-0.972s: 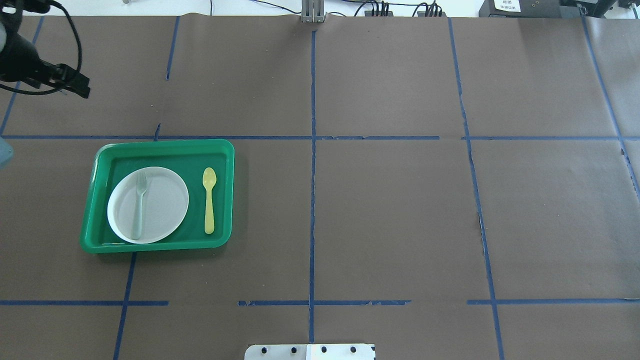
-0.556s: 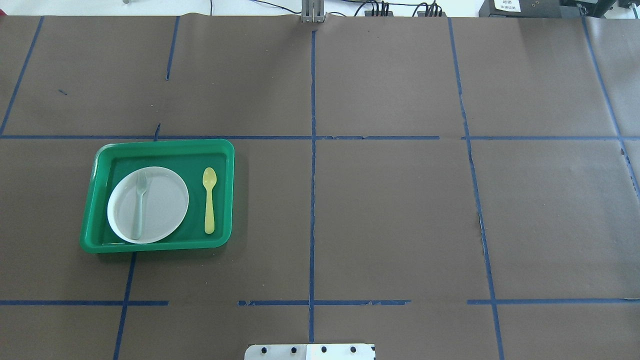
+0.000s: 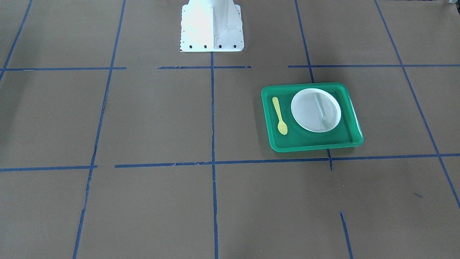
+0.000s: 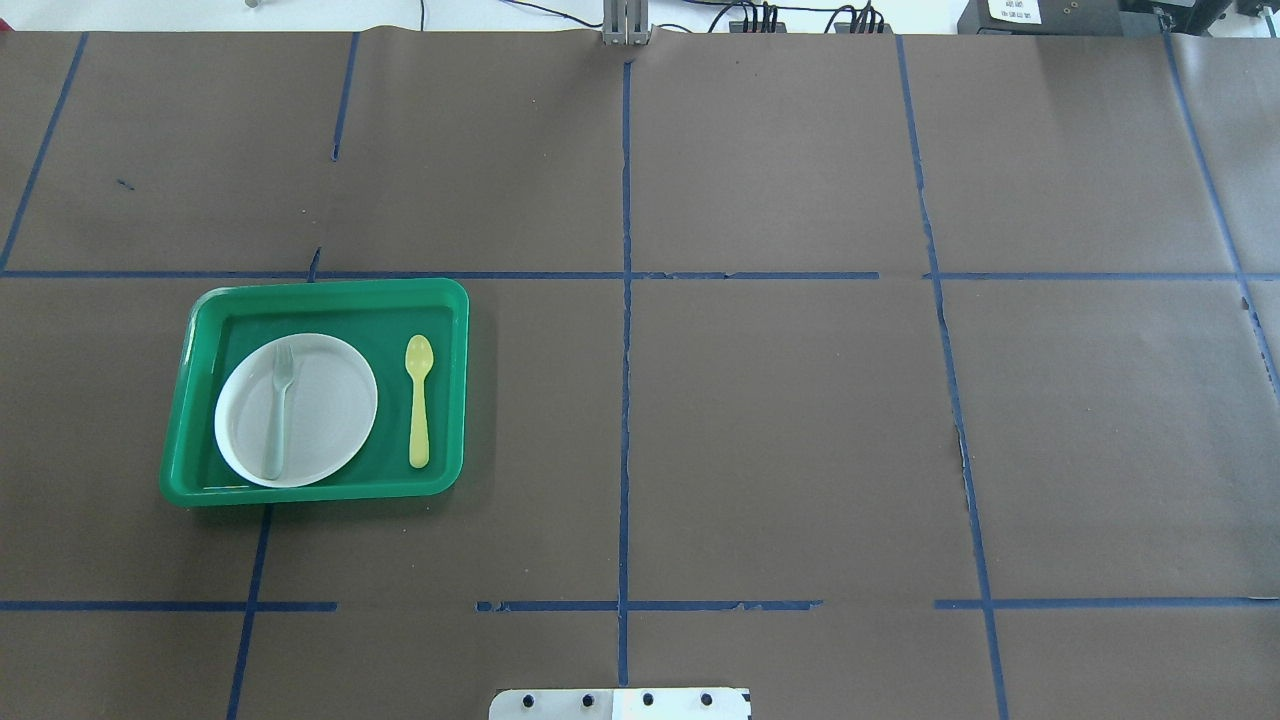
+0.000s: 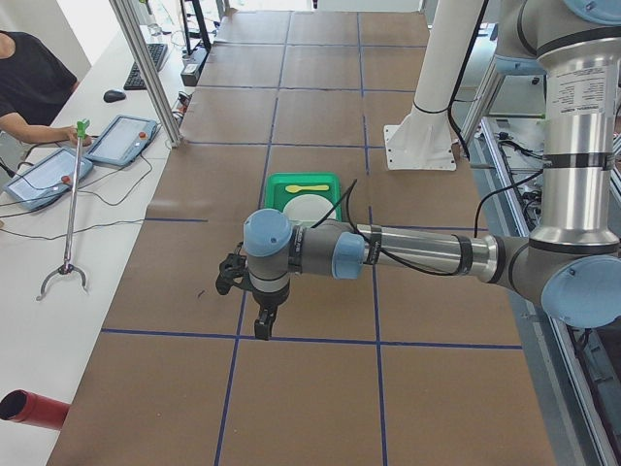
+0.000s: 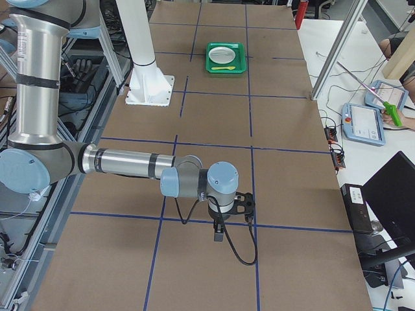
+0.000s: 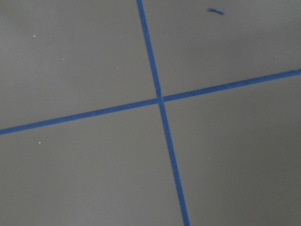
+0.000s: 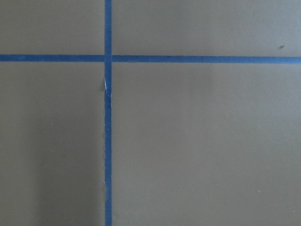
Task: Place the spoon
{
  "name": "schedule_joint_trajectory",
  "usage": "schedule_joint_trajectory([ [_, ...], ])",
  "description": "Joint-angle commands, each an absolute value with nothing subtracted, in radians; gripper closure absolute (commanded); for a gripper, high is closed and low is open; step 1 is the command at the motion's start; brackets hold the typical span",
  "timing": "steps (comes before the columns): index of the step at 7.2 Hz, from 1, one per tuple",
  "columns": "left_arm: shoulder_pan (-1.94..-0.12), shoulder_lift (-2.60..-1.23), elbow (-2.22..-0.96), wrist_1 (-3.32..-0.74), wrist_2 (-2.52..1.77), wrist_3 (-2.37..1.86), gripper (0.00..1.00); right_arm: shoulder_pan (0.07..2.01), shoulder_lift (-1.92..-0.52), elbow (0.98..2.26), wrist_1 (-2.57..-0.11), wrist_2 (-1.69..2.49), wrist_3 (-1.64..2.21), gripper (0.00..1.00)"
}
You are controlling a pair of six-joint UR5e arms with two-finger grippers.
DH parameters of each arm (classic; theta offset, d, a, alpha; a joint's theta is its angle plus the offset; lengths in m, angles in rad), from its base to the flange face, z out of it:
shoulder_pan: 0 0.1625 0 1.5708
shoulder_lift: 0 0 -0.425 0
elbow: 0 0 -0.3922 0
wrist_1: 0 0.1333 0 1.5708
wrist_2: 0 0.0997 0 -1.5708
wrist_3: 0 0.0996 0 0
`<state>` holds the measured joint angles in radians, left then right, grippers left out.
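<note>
The spoon [image 4: 418, 402] lies flat in the tray [image 4: 330, 288] just beside the plate [image 4: 330, 410], handle toward me as a place setting wants, so I judge it placed, while my left tool [image 5: 263, 325] and right tool [image 6: 219, 232] hang over the table [image 4: 800, 450] well apart from it, and I cannot tell whether either is parted or closed.

A: What covers the table [image 4: 780, 420]?
B: Brown paper, with blue tape [image 4: 625, 400] laid in a grid.
A: And beside it?
B: A white desk [image 5: 24, 320] holding 2 tablets [image 5: 124, 140], behind a metal post [image 5: 146, 68]. Bright light.
</note>
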<state>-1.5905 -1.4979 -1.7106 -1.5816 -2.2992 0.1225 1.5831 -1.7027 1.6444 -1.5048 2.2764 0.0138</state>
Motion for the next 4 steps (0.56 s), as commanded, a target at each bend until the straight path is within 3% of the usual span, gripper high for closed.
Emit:
schedule_joint_trajectory([
  [1,-1.623,-1.490,-1.669,-1.577,-2.304,0.129,0.00,1.583,-1.703,1.644,-1.505,2.276,0.014,0.00],
  [4,-1.628,-1.479,-1.645,-1.569,-2.390,0.120,0.00,1.583,-1.703,1.644,-1.505,2.276,0.014,0.00],
])
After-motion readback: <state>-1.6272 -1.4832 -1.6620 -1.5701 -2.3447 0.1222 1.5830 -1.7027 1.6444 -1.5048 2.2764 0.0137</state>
